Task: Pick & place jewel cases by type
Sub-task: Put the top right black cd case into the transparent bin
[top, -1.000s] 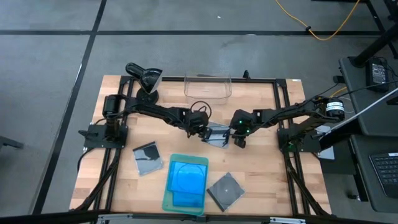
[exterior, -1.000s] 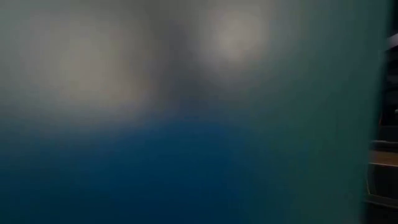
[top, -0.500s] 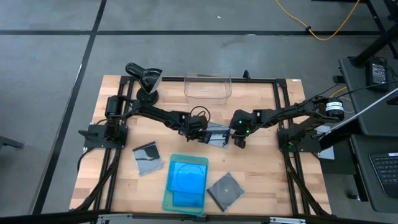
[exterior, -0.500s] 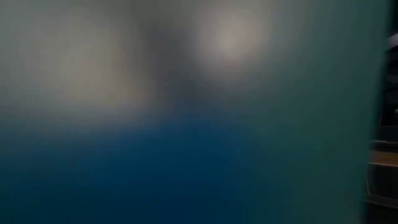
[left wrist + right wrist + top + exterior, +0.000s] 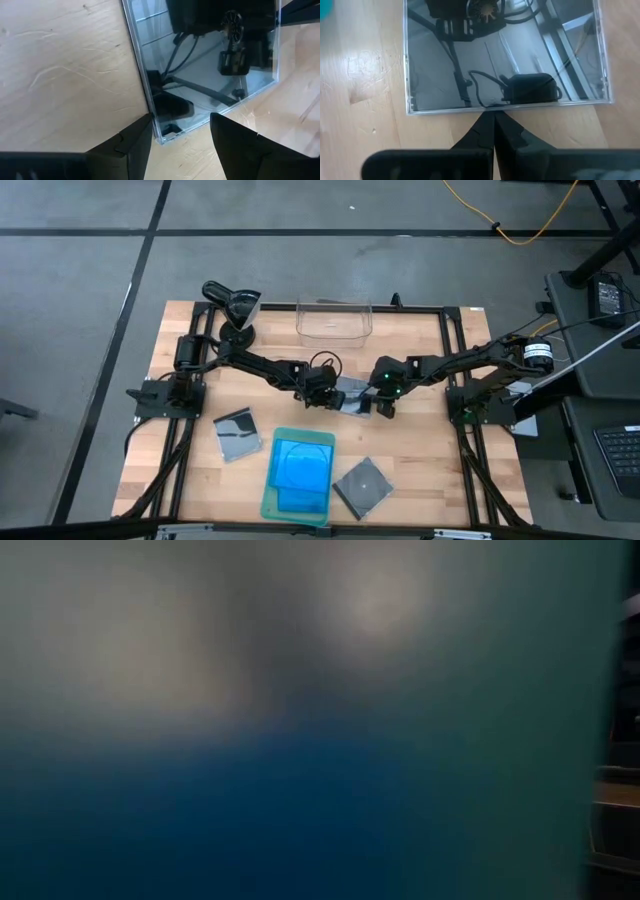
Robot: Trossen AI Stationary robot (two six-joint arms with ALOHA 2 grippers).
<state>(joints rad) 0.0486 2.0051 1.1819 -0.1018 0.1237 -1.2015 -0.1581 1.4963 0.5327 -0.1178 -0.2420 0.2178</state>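
A dark clear jewel case lies flat on the wooden table between my two grippers. My left gripper is open at its left side, and in the left wrist view one corner of the case lies between its two fingers. My right gripper is shut at the case's right side. Two more grey cases lie flat on the table nearer the front. Blue cases lie on a pale green tray. My left gripper has one finger on each side of the case's corner; whether either finger touches it I cannot tell. My right gripper has its shut fingertips against the middle of the case's right edge. It comes slanting down from the table's right. The case lies flat.
A clear plastic bin stands at the table's far edge. A black lamp-like stand is at the far left. The low view is filled by a blurred blue-green surface close to the camera.
My left gripper has sunk toward the table at the case's left corner and tipped more steeply downward. The case and my right gripper have stayed where they were.
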